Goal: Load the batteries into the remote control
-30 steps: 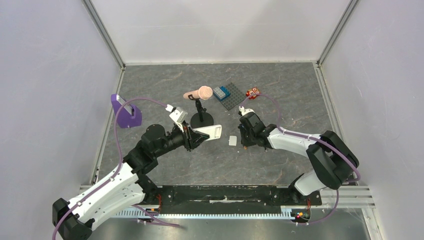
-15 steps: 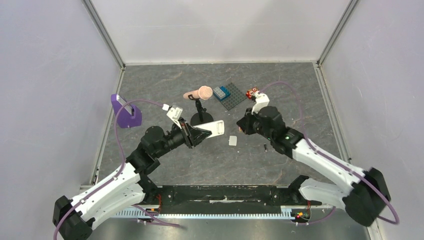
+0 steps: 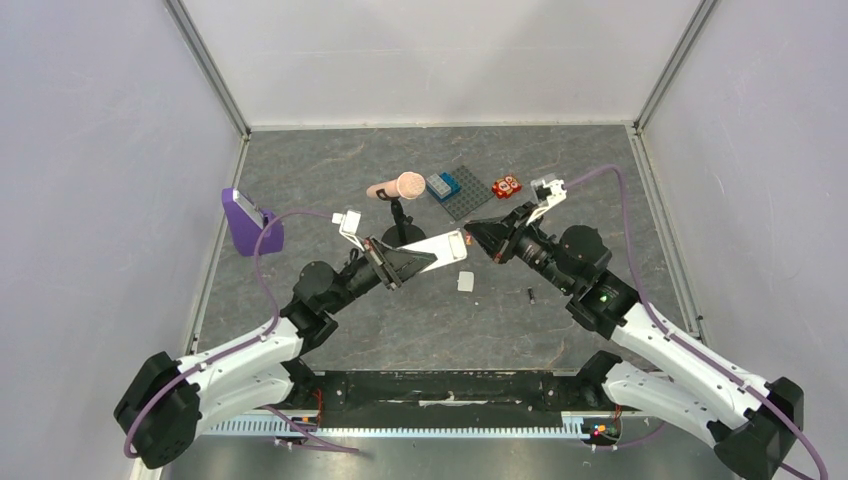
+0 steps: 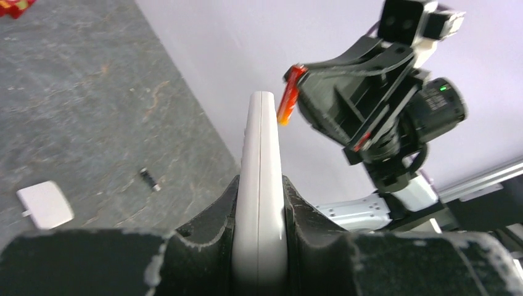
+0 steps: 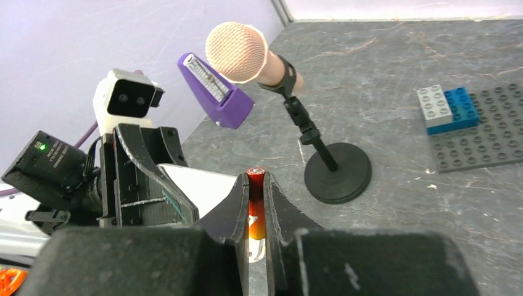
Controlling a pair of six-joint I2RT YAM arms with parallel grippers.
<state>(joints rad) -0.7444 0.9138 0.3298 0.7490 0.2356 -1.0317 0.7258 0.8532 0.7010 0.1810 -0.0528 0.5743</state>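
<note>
My left gripper [image 3: 402, 263] is shut on the white remote control [image 3: 436, 248] and holds it above the table, edge-on in the left wrist view [image 4: 261, 154]. My right gripper [image 3: 476, 235] is shut on the red-orange battery [image 5: 256, 206], which stands upright between the fingers. Its tip sits just beside the remote's far end [image 4: 287, 98]. The remote's white face shows in the right wrist view [image 5: 206, 185]. The black battery [image 3: 530, 295] lies on the table, also in the left wrist view [image 4: 148, 179].
A small white square cover piece [image 3: 465, 282] lies below the remote. A microphone on a black stand [image 3: 405, 237], a grey baseplate with blue bricks [image 3: 468, 198], a red block with white dots [image 3: 506, 186] and a purple wedge [image 3: 250, 225] stand farther back.
My right arm has lifted off the table with the red-orange battery and swung its gripper up to face the remote. My left arm has pushed the remote up and to the right.
</note>
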